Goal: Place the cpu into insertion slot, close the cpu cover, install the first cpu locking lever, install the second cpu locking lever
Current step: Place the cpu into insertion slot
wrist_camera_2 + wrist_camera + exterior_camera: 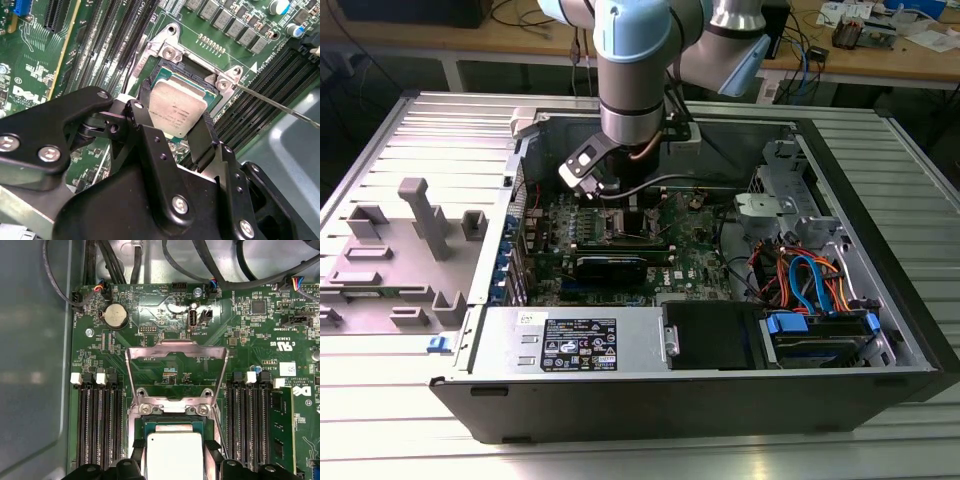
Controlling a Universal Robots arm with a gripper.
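Observation:
The cpu (177,106), a small square chip with a dull silver top, is held tilted at the insertion slot (168,51), not yet lying level in it. My gripper (175,119) is shut on the cpu, with a black finger (144,102) against each of two opposite edges. In the first wrist view the cpu (173,456) sits between the fingertips (138,446), and the cpu cover (176,351) stands raised open on its hinge beyond the slot (170,410). In the exterior view the gripper (623,203) reaches down into the open computer case over the green motherboard (695,245).
Long black memory slots (97,425) flank the socket on both sides. A thin metal locking lever (280,106) sticks out beside it. Cables (115,260) run along the board's edge. A power supply (575,340), a wired drive bay (810,290) and a grey fixture tray (410,250) are nearby.

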